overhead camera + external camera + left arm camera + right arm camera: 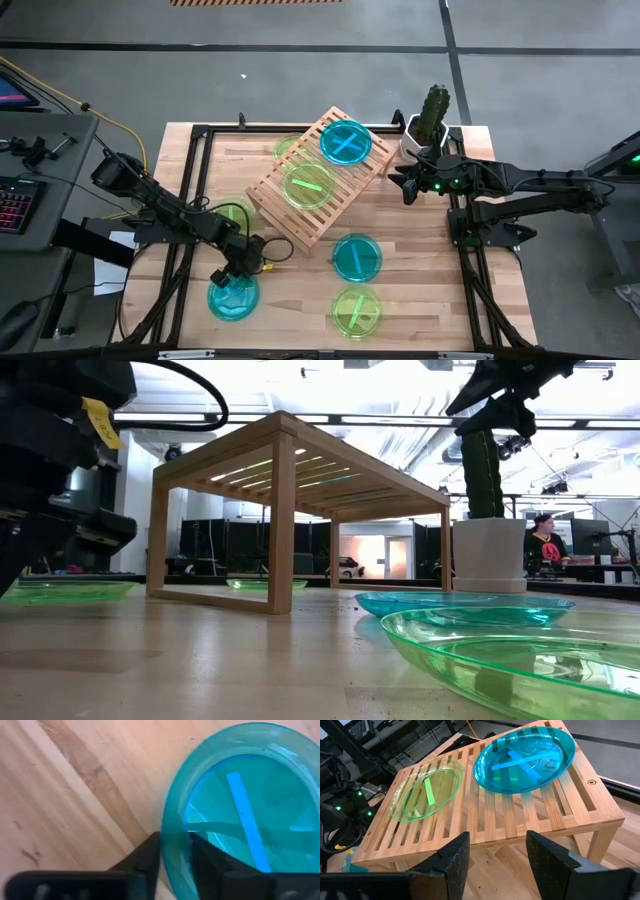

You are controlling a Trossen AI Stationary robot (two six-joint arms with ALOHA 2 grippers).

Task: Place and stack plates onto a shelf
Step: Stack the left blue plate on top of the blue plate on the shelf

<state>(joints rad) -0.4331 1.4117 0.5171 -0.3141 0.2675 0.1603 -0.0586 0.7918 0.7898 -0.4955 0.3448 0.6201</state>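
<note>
- I'm working over a plank tabletop [420, 300] on a black frame, with grey floor around it.
- Nearest on the left, my left gripper [175, 855] straddles the rim of a teal plate [233, 296] lying on the table; the fingers sit narrow either side of the rim, but I cannot tell whether they grip it.
- Near centre, a lime-green plate [356, 310] and another teal plate [356, 257] lie loose on the table.
- A green plate [234, 213] lies at the shelf's left end, another at its far corner.
- The wooden shelf [300, 218] carries two: green plate [426, 789], blue plate [524, 759], side by side, unstacked.
- Far right, by a potted cactus [433, 120], my right gripper [497, 855] waits part open and empty.
- I'd judge two placed, five left.
</note>
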